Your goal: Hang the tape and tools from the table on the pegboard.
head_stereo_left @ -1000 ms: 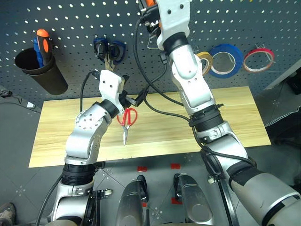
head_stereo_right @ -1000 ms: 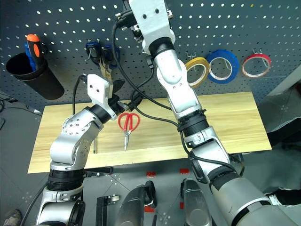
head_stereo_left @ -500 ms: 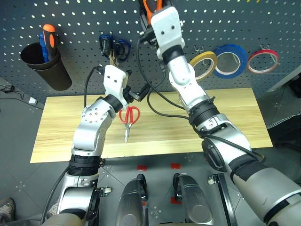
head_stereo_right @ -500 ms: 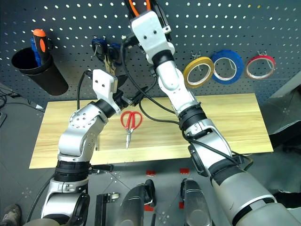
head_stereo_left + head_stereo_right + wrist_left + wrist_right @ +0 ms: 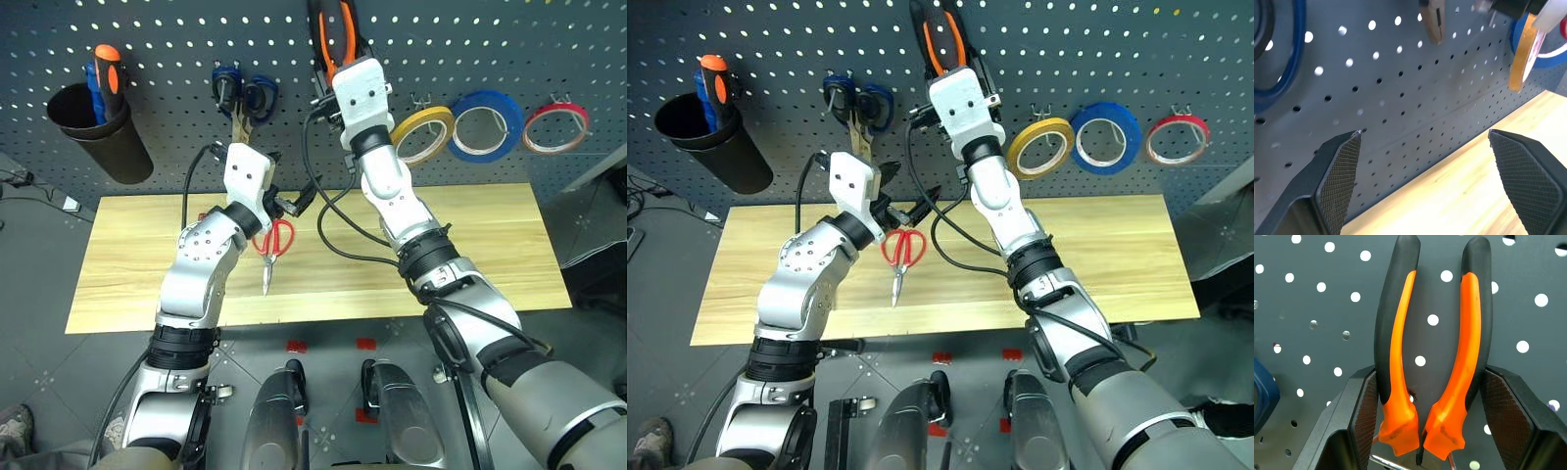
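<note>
We held the pliers in our right hand, which was raised high against the pegboard. Its two fingers pressed on the outside of the orange-and-black handles, and the handles pointed up along the board. In the right wrist view a thin metal hook showed just under the pliers' joint, but we could not tell if they touched.

Our left hand was spread wide and held nothing. It hovered above the bench, near the board, with the red scissors lying flat on the wood just beside it (the blades pointed to the near edge).

The yellow tape hung on the board to the right of our right arm, next to a blue roll and a red roll. Blue scissors hung on the board above the left hand. A black cup at the far left carried an orange screwdriver.
</note>
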Robot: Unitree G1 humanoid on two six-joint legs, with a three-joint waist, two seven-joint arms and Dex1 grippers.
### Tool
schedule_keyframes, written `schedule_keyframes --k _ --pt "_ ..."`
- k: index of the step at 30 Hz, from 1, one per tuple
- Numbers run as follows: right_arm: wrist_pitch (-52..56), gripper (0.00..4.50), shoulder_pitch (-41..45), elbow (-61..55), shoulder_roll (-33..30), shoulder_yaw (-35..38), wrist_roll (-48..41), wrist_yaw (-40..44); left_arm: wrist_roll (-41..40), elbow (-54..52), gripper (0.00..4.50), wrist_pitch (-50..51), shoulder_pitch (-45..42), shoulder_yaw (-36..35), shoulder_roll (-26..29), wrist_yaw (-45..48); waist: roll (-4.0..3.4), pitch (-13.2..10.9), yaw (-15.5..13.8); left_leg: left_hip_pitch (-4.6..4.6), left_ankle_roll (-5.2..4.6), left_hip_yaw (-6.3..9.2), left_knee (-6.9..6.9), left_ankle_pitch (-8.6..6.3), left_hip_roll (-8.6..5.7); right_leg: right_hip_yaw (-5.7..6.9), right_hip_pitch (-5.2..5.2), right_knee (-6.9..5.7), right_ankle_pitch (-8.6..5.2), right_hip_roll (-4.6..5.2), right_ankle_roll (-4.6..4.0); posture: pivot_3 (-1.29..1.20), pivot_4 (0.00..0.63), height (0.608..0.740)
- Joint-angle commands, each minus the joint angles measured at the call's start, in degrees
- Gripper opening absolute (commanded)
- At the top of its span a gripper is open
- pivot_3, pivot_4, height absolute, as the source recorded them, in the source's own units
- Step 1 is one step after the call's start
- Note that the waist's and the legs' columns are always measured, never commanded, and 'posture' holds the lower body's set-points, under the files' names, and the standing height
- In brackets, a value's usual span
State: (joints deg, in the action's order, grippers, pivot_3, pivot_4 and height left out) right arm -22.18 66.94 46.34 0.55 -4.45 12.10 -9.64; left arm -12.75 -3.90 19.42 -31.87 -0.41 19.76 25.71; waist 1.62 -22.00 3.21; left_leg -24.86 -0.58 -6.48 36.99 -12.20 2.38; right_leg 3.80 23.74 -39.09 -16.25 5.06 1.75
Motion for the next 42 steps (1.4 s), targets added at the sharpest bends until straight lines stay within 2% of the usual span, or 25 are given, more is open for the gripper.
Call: schedule_keyframes --k 1,5,10,11,17,23,26,30,35,42 --pt "5.04 2.81 -2.99 -3.09 -0.41 2.37 -2.29 -0.35 0.67 -0.94 4.41 -1.61 0.51 -0.08 -0.22 -0.18 0.00 0.00 -0.41 0.00 0.00 0.02 0.00 0.00 0.00 0.00 -0.03 0.00 0.00 0.00 0.00 -0.09 0.405 0.740" --pt "8.59 2.81 -5.37 -7.32 -0.28 2.96 -3.74 1.47 0.26 -0.07 4.41 -1.23 0.52 -0.42 -0.91 -0.57 0.02 0.02 -0.99 0.01 0.01 0.05 0.03 0.00 -0.01 0.02 -0.10 0.05 0.00 0.01 0.00 -0.10 0.399 0.740" --pt "13.70 4.41 -7.59 -12.50 -1.08 3.30 -5.77 4.20 -0.20 0.95 4.50 -0.28 0.66 -0.63 -2.01 -0.81 0.03 0.03 -1.10 0.01 0.01 0.08 0.00 0.00 0.00 0.03 -0.11 0.08 0.01 0.01 0.00 -0.12 0.391 0.740" --pt "14.69 4.49 -7.92 -13.40 -1.35 3.24 -5.95 4.66 -0.25 1.11 4.50 0.04 0.65 -0.68 -2.17 -0.93 0.03 0.02 -1.06 0.01 0.01 0.07 0.01 0.00 0.00 0.04 -0.11 0.08 0.01 0.01 0.00 -0.12 0.391 0.740" --pt "21.47 4.49 -11.41 -21.57 -3.17 3.08 -7.80 8.53 0.31 1.41 4.50 1.99 0.91 -0.29 -2.73 -2.30 0.03 0.02 -0.37 0.00 0.01 0.04 -0.05 0.00 0.00 0.04 -0.05 0.09 0.01 0.01 0.00 -0.14 0.381 0.740" --pt "41.42 4.49 -23.37 -44.24 -6.11 -0.83 -16.93 24.71 0.36 -2.08 4.50 13.72 4.83 -2.35 -3.10 -8.81 0.04 0.03 -0.07 -0.04 0.02 0.04 -0.17 -0.01 0.00 0.04 -0.05 0.22 0.00 0.00 0.02 -0.14 0.380 0.740" --pt "55.99 4.49 -31.39 -60.12 -11.51 -4.02 -26.95 35.49 0.60 -4.67 4.50 20.17 7.70 -3.67 -1.68 -11.09 0.04 0.03 -0.01 -0.11 0.02 0.04 -0.23 -0.01 0.01 0.03 0.03 0.23 0.00 0.00 0.02 -0.14 0.382 0.740" --pt "69.25 4.49 -37.21 -73.16 -18.19 -6.07 -35.24 41.15 0.33 -6.63 4.50 28.54 9.61 -3.81 0.01 -12.47 0.04 0.02 0.18 -0.14 0.03 0.10 -0.21 -0.05 0.02 0.03 0.04 0.23 -0.01 -0.01 0.02 -0.15 0.384 0.740" --pt "76.52 4.49 -39.94 -79.30 -20.80 -8.18 -39.98 42.45 0.81 -5.75 4.50 35.55 9.98 -2.23 -0.31 -13.53 0.06 0.02 0.11 -0.12 0.03 0.17 -0.18 -0.05 0.04 0.07 0.03 0.15 -0.01 -0.02 0.02 -0.16 0.391 0.740" --pt "78.86 4.49 -40.91 -80.65 -22.37 -9.90 -42.14 43.36 2.68 1.08 4.50 39.16 8.77 -0.18 -3.88 -16.64 0.12 -0.01 0.05 -0.13 0.04 0.12 -0.18 -0.05 0.02 0.06 0.03 0.22 -0.01 -0.02 0.03 -0.16 0.398 0.740"
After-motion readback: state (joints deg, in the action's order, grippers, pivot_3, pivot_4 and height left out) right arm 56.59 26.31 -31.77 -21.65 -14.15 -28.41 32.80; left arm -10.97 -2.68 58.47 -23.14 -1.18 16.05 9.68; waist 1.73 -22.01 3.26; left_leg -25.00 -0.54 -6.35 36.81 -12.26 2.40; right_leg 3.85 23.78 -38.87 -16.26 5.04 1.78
